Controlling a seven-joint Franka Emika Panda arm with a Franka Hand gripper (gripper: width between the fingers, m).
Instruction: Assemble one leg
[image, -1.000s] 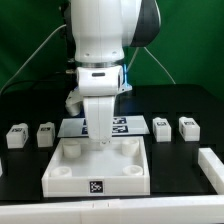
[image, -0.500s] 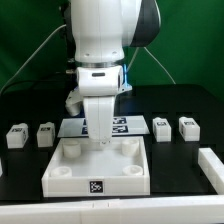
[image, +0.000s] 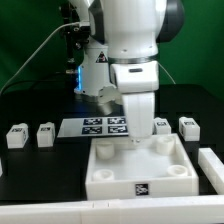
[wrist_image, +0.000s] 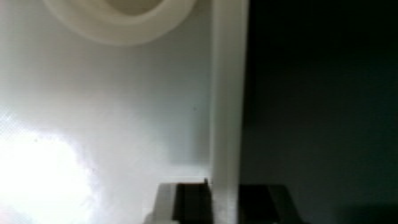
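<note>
Four small white legs stand on the black table: two at the exterior view's left and two at the right. The wide white square plate lies in front of them. My gripper reaches down onto the plate's far wall and is shut on it. In the wrist view the dark fingers stand on both sides of the plate's thin rim, with a round corner hole beyond. No leg is held.
The marker board lies behind the plate, between the leg pairs. A long white bar lies at the exterior view's right edge, close to the plate's right side. Cables and a green backdrop stand behind the arm.
The arm and the square plate have moved together toward the exterior view's right. The plate now sits close to the white bar. The legs have not moved.
</note>
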